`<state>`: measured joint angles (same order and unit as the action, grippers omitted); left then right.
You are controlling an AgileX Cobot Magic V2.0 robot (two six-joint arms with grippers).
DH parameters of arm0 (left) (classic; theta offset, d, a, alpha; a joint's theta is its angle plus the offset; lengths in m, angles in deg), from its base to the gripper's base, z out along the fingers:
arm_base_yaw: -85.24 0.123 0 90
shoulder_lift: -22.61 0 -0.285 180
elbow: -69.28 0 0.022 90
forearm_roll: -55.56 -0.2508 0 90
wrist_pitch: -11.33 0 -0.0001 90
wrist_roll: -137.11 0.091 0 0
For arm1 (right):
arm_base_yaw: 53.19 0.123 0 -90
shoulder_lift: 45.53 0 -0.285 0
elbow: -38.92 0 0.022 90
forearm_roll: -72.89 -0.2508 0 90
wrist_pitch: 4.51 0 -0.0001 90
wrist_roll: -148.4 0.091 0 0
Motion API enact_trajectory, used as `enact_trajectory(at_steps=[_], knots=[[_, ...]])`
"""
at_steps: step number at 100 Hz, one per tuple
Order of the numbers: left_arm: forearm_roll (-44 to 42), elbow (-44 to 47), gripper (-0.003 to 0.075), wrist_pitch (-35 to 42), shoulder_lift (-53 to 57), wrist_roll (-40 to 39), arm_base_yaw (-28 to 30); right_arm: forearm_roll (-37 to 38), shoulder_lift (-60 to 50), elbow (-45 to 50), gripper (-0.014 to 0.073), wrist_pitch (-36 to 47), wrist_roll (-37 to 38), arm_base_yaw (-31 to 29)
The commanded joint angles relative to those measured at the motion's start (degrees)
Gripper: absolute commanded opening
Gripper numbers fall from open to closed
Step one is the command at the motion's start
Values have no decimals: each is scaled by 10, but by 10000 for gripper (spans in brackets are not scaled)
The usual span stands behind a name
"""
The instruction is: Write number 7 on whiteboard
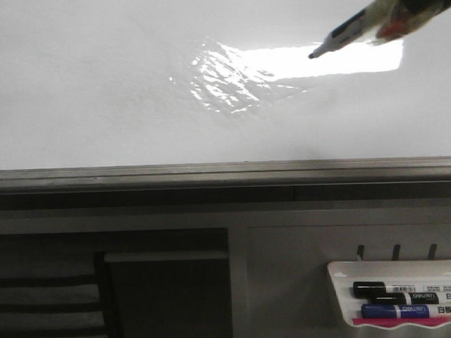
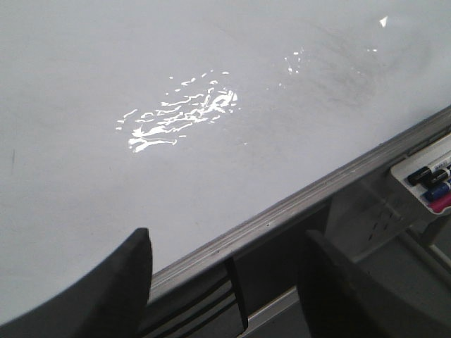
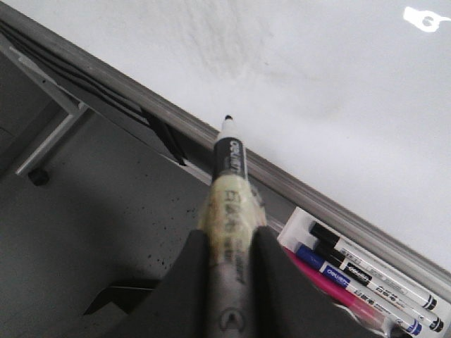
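Glossy white, the whiteboard [image 1: 97, 92] lies ahead of both grippers; no 7 can be made out on it; the right gripper [image 3: 229, 246] pinches a black-tipped marker [image 3: 230, 176], nib pointing beyond its fingertips; the left gripper [image 2: 225, 274] hangs spread, holding nothing, over the grey edge rail [image 2: 282, 211].

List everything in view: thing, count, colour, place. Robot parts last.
whiteboard: one, glossy white, fills the upper front view; no figure visible on it.
edge rail: one, grey, along the board's lower edge.
marker tray: one, white, lower right below the rail.
tray markers: at least three, black, blue and pink caps, lying in the tray.
held marker: one, black tip, upper right, near the board.
left gripper: dark fingers, open, empty.
right gripper: dark fingers, shut on the marker.
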<state>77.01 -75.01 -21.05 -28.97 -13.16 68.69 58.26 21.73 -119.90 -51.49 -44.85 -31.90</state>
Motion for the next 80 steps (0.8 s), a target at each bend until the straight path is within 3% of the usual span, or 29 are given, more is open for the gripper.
enact_trajectory(at_steps=[1,11,21,59,80], knots=[[15,-16,420,48,3,-6,2,-13,23,-34,-64,14,-2,7],[15,-16,420,48,3,-6,2,-14,40,-8,-64,120,-2,44],[17,-16,420,48,3,-6,2,-14,72,-17,-64,165,-2,56],[17,-16,420,48,3,-6,2,-14,164,-58,-64,212,-2,50],[17,-16,420,48,3,-6,2,-10,165,-58,-64,162,-2,-24]])
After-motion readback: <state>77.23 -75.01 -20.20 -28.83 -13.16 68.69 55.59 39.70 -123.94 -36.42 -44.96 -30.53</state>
